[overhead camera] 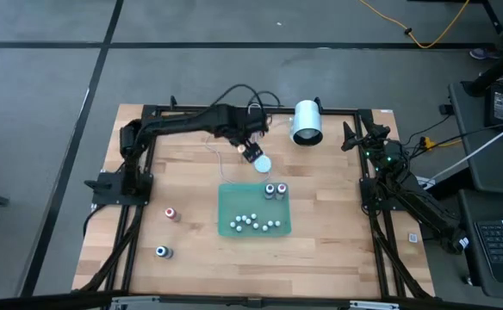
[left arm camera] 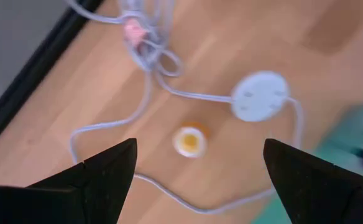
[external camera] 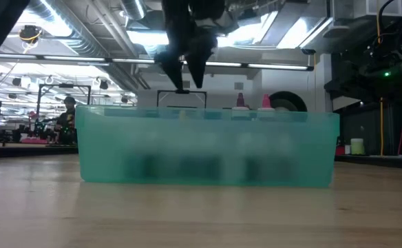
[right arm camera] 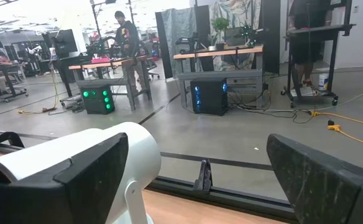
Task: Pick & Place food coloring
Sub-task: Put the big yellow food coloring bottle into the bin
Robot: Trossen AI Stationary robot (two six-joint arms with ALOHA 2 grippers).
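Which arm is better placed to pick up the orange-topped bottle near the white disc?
Left. The left gripper hangs open right above the orange-topped bottle beside the white disc. The right gripper sits parked at the table's far right corner, facing away.

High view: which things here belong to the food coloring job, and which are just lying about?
Job:
- red-top bottle
- blue-top bottle
- two bottles in tray
- orange-top bottle
- green tray
- left gripper, open above the orange-top bottle

Lying about:
- white disc and its cable
- white cylinder
- right gripper, parked at the table's edge
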